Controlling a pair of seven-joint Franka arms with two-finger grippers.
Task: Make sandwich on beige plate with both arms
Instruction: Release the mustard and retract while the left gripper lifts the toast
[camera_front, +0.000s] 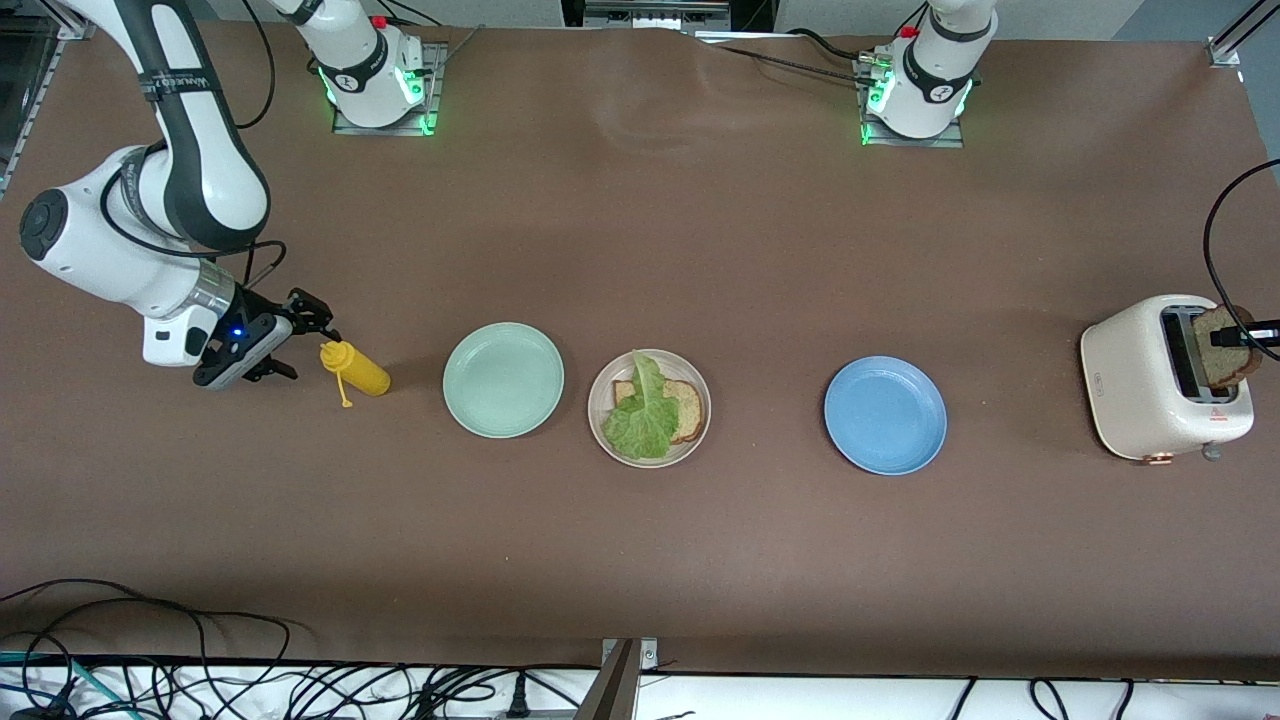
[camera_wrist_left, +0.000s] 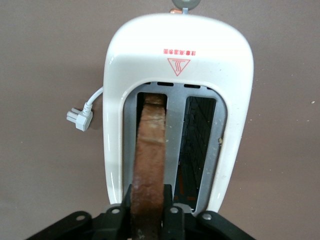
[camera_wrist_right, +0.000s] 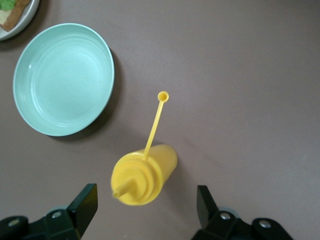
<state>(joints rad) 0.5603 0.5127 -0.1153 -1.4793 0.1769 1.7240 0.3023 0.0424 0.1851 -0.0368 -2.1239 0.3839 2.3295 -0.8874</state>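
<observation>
Left gripper (camera_wrist_left: 150, 220) is clamping the 2nd bread slice (camera_wrist_left: 150, 150) in the toaster (camera_front: 1165, 380) slot w/ bottom slice + lettuce (camera_front: 645, 410) already sitting on the beige plate (camera_front: 650, 457) mid-table, while right gripper (camera_wrist_right: 145, 212) is hanging wide open round the mustard bottle (camera_wrist_right: 142, 175), so topping is still pending.

My left hand (camera_wrist_left: 148, 220) is closed on a bread slice (camera_wrist_left: 150, 155), fingers pressing both its faces. My right hand (camera_wrist_right: 145, 207) hangs well above the table with fingers spread wide, gripping nothing.
</observation>
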